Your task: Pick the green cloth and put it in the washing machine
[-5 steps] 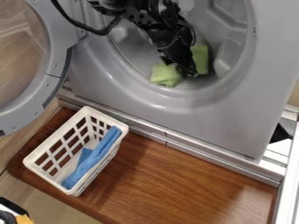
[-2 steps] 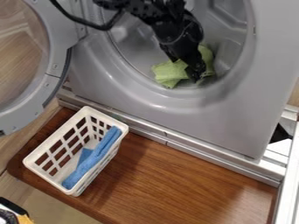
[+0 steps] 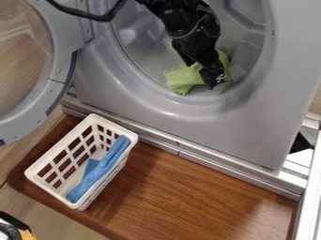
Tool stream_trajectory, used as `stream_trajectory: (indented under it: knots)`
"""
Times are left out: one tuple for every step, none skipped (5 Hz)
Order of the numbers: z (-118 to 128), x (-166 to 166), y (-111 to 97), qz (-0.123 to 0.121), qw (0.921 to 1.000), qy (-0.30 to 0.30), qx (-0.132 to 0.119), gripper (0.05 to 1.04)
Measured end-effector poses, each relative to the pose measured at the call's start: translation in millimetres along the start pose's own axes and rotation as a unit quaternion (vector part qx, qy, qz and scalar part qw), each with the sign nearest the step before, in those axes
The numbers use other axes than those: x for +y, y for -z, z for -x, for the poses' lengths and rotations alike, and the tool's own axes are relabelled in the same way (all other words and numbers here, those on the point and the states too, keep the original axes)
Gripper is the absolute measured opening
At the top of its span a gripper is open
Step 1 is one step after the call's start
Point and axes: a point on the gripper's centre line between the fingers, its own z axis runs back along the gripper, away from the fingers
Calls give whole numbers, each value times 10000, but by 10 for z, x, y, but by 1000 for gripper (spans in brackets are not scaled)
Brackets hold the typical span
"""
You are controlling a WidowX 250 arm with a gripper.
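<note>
Green cloth (image 3: 183,76), lying crumpled inside the open drum (image 3: 147,51) of the washing machine (image 3: 207,126), near the lower rim of the round opening. One part spreads to the left of the tool (image 3: 212,78); another stands up behind it and to its right. The tool points down over the cloth's right-hand portion. How far open it is cannot be told, nor whether it has hold of the fabric or merely lies against it.

Handling: the material is probably light, soft and limp, with no risk of breakage. It should fold readily under slight pressure and keep no fixed shape, so that a lift from one spot would leave the remainder hanging. The drum wall looks smooth, and the cloth would likely slide along it if pushed.

Place of hold: should a further grasp be needed, the raised folds beside the tool would give the surest purchase, a thick bunch being preferable to a single flat layer or the thin left corner. As the cloth already lies within the drum, the next step is judged to be release, if held, and a straight withdrawal, lest a snagged fold be drawn out over the rim.
</note>
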Motion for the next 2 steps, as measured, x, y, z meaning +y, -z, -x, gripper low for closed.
stream_trajectory:
  knots:
    - [101,-208,-146,238,9986,30,468,1000]
    - [325,-487,-272,362,9947,-97,961,1000]
